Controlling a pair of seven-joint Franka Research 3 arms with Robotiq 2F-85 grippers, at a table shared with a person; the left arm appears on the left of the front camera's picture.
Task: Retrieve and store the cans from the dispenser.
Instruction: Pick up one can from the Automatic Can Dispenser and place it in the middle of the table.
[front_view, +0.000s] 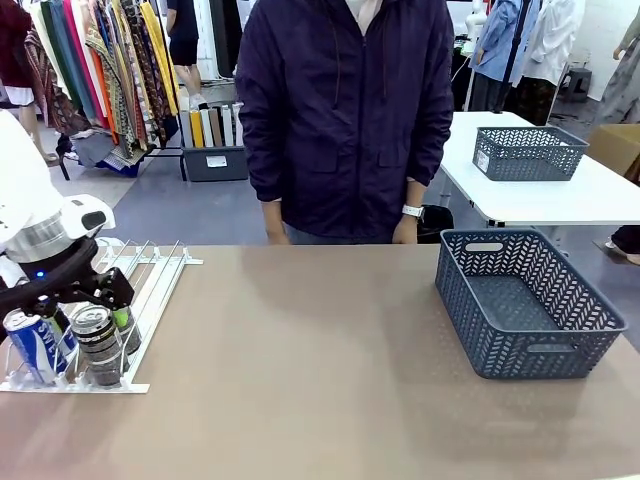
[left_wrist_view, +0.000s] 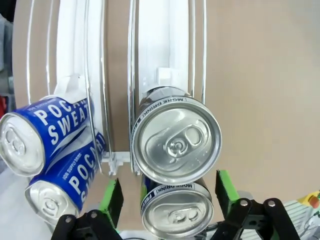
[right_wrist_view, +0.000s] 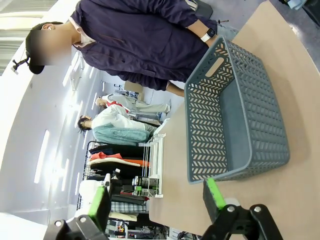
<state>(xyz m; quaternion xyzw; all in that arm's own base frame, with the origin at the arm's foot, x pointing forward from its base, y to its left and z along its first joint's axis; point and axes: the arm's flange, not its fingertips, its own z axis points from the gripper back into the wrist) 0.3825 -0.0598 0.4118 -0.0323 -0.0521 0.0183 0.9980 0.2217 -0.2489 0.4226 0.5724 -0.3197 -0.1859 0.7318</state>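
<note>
Okay, front dark can (left_wrist_view: 176, 210) standing upright at the low end of the dispenser (left_wrist_view: 165, 45), silver top up, long axis in line with the fingers. Second dark can (left_wrist_view: 176, 140) right behind, blue cans (left_wrist_view: 45, 135) one lane over. Left gripper (left_wrist_view: 169, 190) straddling that front can, green pads (left_wrist_view: 114, 200) spread wide with a gap each side, gripping nothing. Right gripper (right_wrist_view: 157, 200) well apart by the grey basket (right_wrist_view: 200, 125), spread and empty.

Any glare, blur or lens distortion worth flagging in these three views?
Front view: even light, sharp, soft shadow beside the basket. Left wrist view: wide-angle bows the dispenser rails; mild sheen on the dark can top. Right wrist view: rolled sideways, bright left side washed out.
</note>
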